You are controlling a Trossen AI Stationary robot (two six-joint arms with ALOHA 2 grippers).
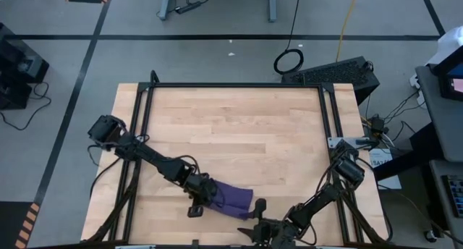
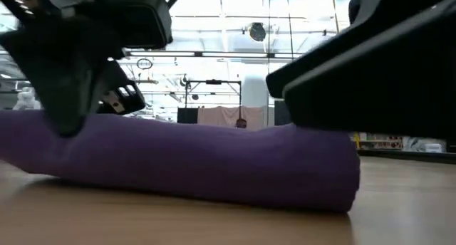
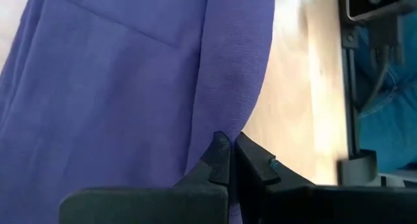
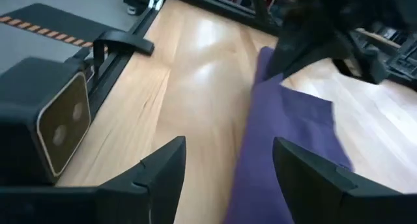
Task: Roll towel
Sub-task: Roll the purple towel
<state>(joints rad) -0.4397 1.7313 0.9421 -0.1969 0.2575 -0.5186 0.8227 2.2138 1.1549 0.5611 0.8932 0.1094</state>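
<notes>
The purple towel [image 1: 235, 196] lies folded into a thick, long bundle on the wooden table, near its front edge; it also shows in the low view [image 2: 199, 163]. My left gripper [image 1: 201, 200] is at the towel's left end, shut on the cloth [image 3: 229, 160]. My right gripper [image 1: 258, 208] is open at the towel's right end. In the right wrist view [image 4: 225, 165] its fingers stand on either side of the towel's near edge [image 4: 273, 165]. My left gripper pinches a fold at the towel's edge [image 3: 225, 129] between its two shut fingertips, coming in low from the table's left. The towel lies on the table, slack. My right gripper: I cannot tell whether it touches the towel.
The black frame rail [image 4: 124, 42] runs along the table's near edge, close to both grippers. A black box with a brown face [image 4: 62, 120] sits by the right gripper. Bare wood [image 1: 231, 126] spreads behind the towel toward the far edge.
</notes>
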